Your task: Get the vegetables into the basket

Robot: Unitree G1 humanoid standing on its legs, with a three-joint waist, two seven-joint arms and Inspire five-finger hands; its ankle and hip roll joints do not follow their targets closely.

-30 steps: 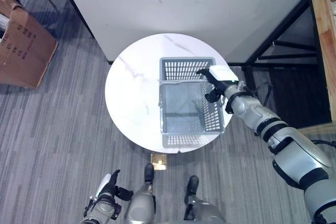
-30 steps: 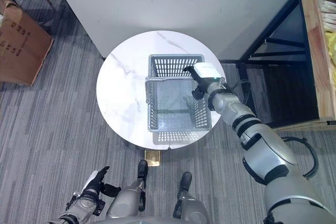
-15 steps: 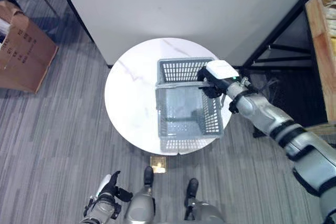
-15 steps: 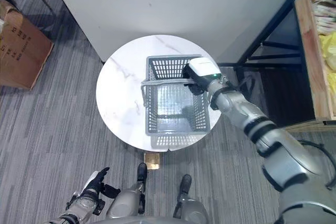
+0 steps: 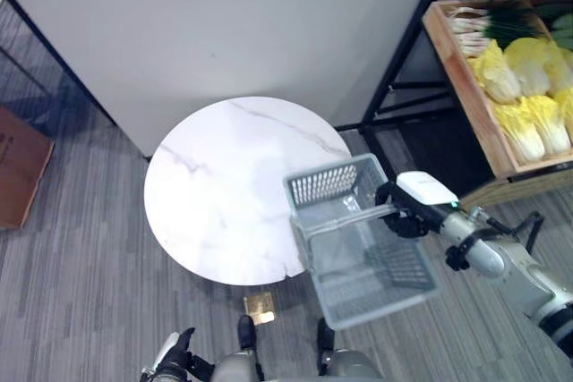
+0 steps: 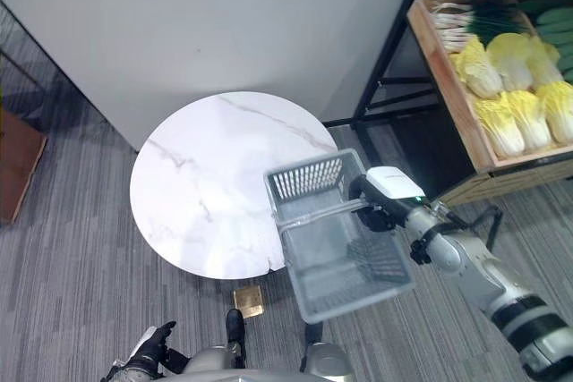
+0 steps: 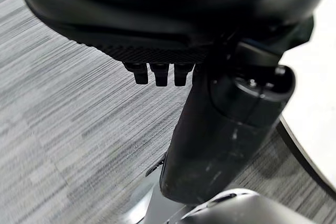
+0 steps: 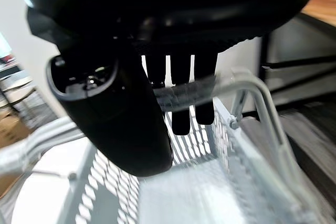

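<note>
An empty grey plastic basket (image 5: 333,182) hangs tilted past the right edge of the round white marble table (image 5: 215,194), mostly over the floor. My right hand (image 5: 405,214) is shut on the basket's handle (image 8: 210,85); its fingers (image 8: 181,103) curl over the bar. The vegetables lie in a wooden crate (image 5: 466,87) at the upper right: yellow-white cabbages (image 5: 524,118), green onions (image 5: 474,24) and dark green cucumbers (image 6: 560,17). Beside my body hangs my left hand (image 6: 150,344), relaxed and holding nothing.
A black metal shelf frame (image 5: 403,69) carries the crate to the right of the table. A white wall panel (image 5: 224,24) rises behind the table. A brown cardboard box (image 5: 18,167) sits on the grey carpet at the far left.
The whole view has swung right, bringing the vegetable crate in. My right hand has lifted the basket off the table and carried it right, past the table's edge.
</note>
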